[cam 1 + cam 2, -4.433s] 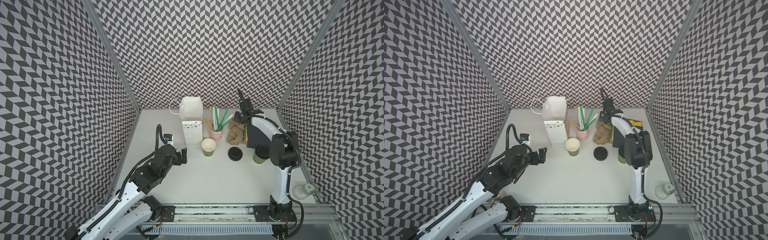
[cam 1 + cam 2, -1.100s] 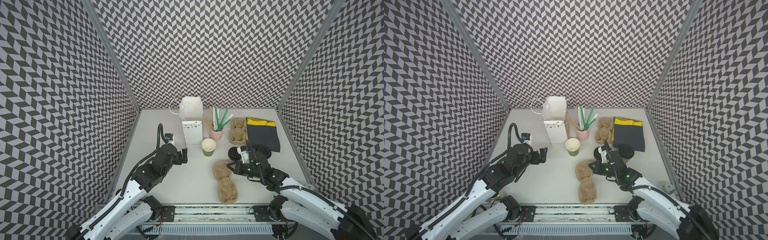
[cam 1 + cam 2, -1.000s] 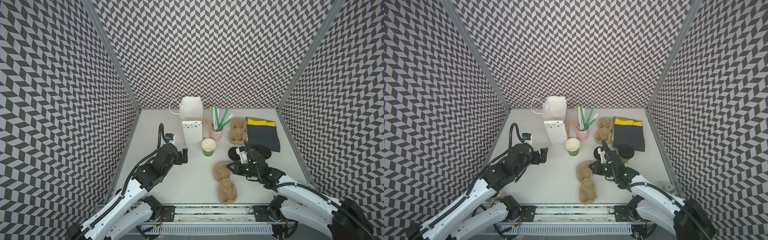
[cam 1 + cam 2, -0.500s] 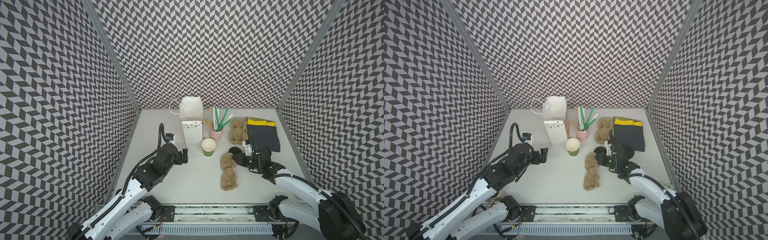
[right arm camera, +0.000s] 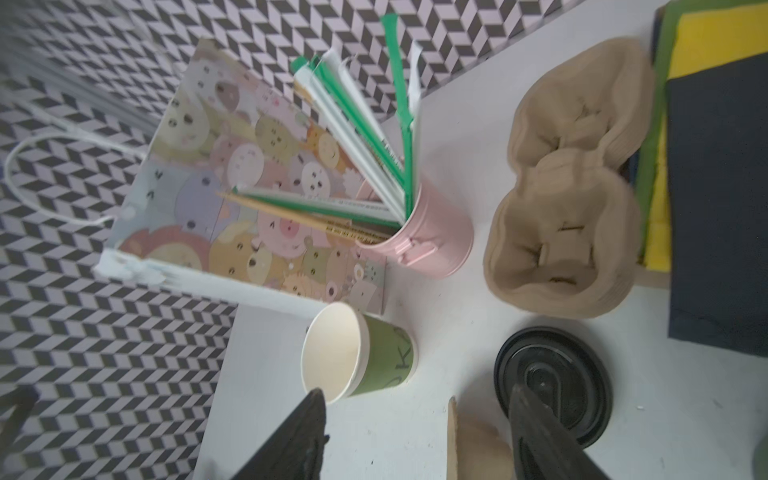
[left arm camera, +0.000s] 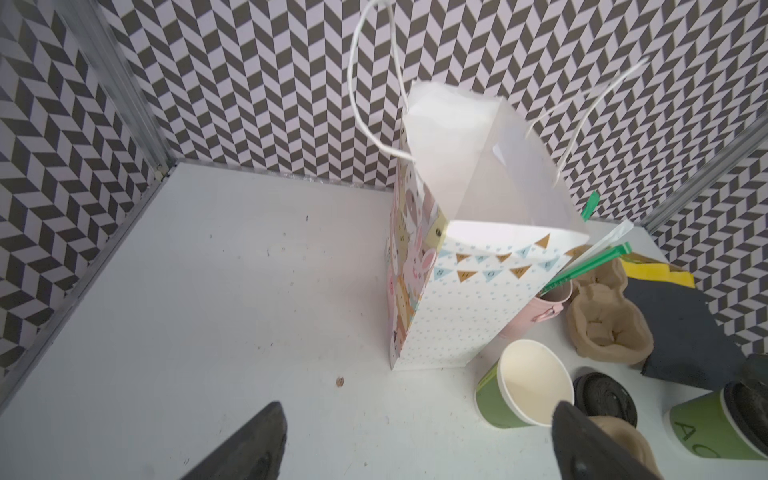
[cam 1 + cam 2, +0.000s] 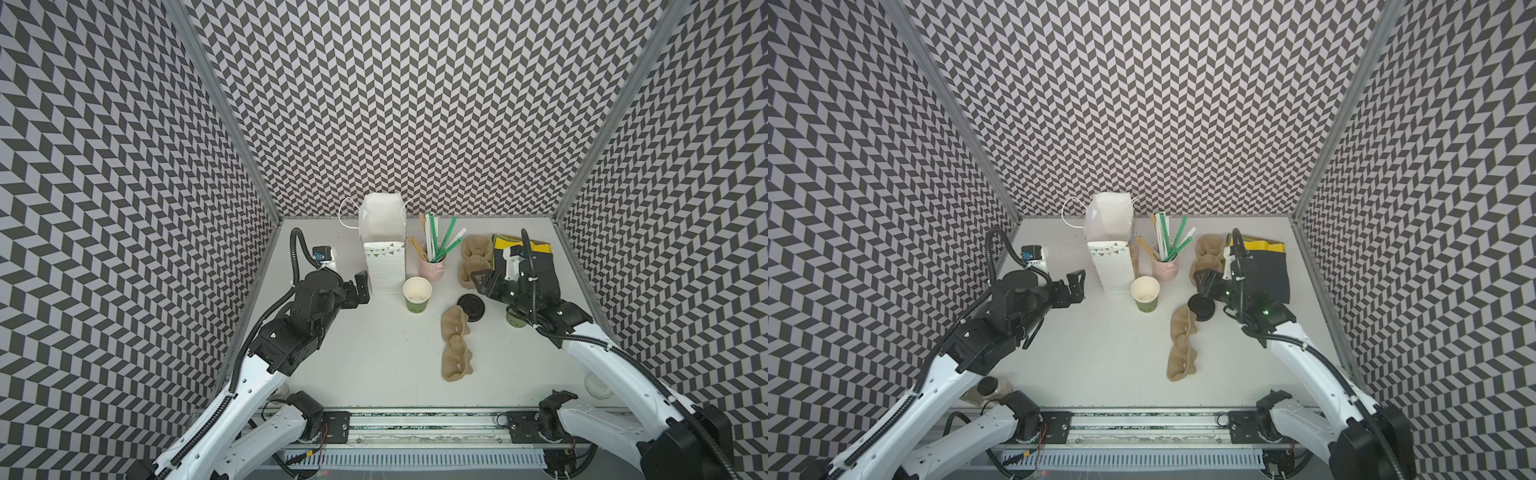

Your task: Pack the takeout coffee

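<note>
Here, on the tabletop, the left tool hovers with its fingers spread wide and nothing between them, just left of the bag. The bag stands upright with its mouth open. In front of its right corner stands an open green cup, unlidded, cream inside. Behind that cup, a pink cup holds straws. Further right, a loose black lid lies flat; a brown tray lies with its far end touching or overlapping the lid. More trays sit stacked toward the back. The right tool hangs above the lid, its fingers apart and pinching nothing, as the right wrist view shows. The coffee, a green cup with a black lid, stands upright right of the loose lid, largely hidden under the right arm in both top views and clearer in the left wrist view. Behind it lies a black-and-yellow stack
</note>
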`<state>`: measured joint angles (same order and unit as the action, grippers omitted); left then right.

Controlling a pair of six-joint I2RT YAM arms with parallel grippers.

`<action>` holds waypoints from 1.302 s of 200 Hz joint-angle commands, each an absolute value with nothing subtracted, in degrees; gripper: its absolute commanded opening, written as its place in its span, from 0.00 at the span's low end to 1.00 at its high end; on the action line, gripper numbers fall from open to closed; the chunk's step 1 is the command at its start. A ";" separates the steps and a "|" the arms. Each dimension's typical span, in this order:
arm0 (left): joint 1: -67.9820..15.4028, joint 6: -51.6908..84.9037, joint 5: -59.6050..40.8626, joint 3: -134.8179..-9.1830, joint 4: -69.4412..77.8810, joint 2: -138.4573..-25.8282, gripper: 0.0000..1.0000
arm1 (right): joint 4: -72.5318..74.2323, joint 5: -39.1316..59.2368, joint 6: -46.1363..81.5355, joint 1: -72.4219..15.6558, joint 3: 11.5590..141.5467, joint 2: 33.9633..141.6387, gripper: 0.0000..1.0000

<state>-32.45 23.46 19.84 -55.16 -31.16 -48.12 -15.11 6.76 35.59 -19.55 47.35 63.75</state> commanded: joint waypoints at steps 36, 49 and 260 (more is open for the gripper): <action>-30.41 23.23 20.04 -55.26 -28.95 -51.14 1.00 | -19.54 -1.43 34.63 -14.16 57.85 80.61 0.66; -29.83 23.14 19.87 -54.31 -28.19 -50.89 1.00 | -20.50 -0.12 34.59 -12.72 61.07 85.08 0.66; -26.65 21.42 18.73 -47.20 -24.26 -49.32 1.00 | -25.11 3.23 29.62 -10.42 84.39 108.81 0.69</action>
